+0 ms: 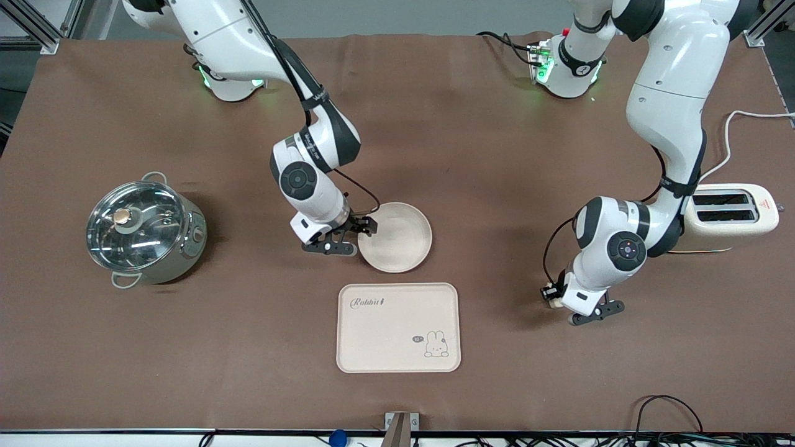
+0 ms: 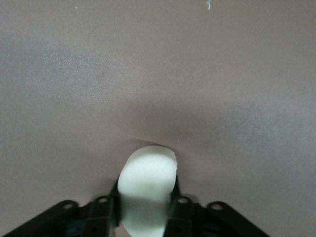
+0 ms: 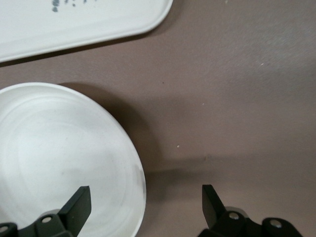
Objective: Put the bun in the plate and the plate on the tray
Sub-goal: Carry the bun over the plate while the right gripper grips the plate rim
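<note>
The round cream plate (image 1: 397, 239) lies on the brown table, farther from the front camera than the Rabbit tray (image 1: 398, 327). My right gripper (image 1: 363, 227) is low at the plate's rim on the side toward the right arm's end. In the right wrist view it (image 3: 144, 193) is open, with one finger over the plate (image 3: 59, 158) and the other over bare table; the tray's corner (image 3: 74, 24) also shows. My left gripper (image 1: 557, 300) is low over the table toward the left arm's end, shut on the pale bun (image 2: 148, 182), which sits between its fingers (image 2: 175, 195).
A steel pot with a glass lid (image 1: 144, 231) stands toward the right arm's end. A cream toaster (image 1: 733, 217) with a white cable stands toward the left arm's end, close to the left arm's elbow. Cables lie along the table edge nearest the front camera.
</note>
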Action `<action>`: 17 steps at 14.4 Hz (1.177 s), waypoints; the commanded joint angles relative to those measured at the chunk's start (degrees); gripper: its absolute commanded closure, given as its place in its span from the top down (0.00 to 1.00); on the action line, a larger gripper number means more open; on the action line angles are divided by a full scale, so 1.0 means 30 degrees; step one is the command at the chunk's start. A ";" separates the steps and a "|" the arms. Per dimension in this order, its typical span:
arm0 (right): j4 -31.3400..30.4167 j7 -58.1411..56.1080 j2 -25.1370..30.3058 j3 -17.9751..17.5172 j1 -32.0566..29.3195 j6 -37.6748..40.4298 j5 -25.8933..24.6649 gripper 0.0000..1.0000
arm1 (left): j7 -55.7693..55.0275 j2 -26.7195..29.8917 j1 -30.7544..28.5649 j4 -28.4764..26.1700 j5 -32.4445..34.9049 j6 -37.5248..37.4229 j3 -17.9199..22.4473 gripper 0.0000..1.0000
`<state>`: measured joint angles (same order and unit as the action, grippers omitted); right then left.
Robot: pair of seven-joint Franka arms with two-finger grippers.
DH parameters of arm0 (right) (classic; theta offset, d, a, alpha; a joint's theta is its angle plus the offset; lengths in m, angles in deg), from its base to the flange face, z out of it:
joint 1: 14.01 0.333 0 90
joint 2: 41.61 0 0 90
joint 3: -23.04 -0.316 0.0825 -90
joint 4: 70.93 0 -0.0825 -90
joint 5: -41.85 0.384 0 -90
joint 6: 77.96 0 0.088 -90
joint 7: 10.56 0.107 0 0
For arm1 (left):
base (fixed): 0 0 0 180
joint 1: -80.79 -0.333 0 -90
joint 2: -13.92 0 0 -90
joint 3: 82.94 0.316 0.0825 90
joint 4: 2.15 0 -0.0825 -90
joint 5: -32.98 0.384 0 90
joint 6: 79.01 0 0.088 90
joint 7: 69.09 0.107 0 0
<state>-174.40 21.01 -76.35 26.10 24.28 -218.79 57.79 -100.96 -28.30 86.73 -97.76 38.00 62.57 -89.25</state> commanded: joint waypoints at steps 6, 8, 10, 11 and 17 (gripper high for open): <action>0.0768 0.0963 -0.0987 0.0211 0.0596 -0.0313 0.0255 0.70 | -0.6912 0.1530 0.0333 0.0317 0.0377 -0.1783 -0.4013 0.16; 0.0799 0.0963 -0.0988 0.0240 0.0480 -0.0313 0.0255 0.53 | -0.9371 0.1532 0.0682 0.0346 0.0435 -0.1783 -0.5128 0.17; 0.0799 0.0963 -0.1104 0.0240 0.0479 -0.0342 0.0226 0.46 | -1.1686 0.1474 0.1646 0.0695 0.0465 -0.1783 -0.5658 0.17; 0.0799 0.0963 -0.1134 0.0240 0.0479 -0.0371 0.0197 0.44 | -1.3090 0.1357 0.2406 0.1046 0.0436 -0.1783 -0.5747 0.17; 0.0799 0.0847 -0.1134 0.0240 0.0566 -0.0371 0.0138 0.00 | -1.6590 -0.0574 0.5457 0.2192 0.0377 -0.0938 -0.5719 0.21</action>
<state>-172.60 23.04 -79.47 26.43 25.23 -219.91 57.78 -149.33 -26.68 101.82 -93.38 38.34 58.42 -106.48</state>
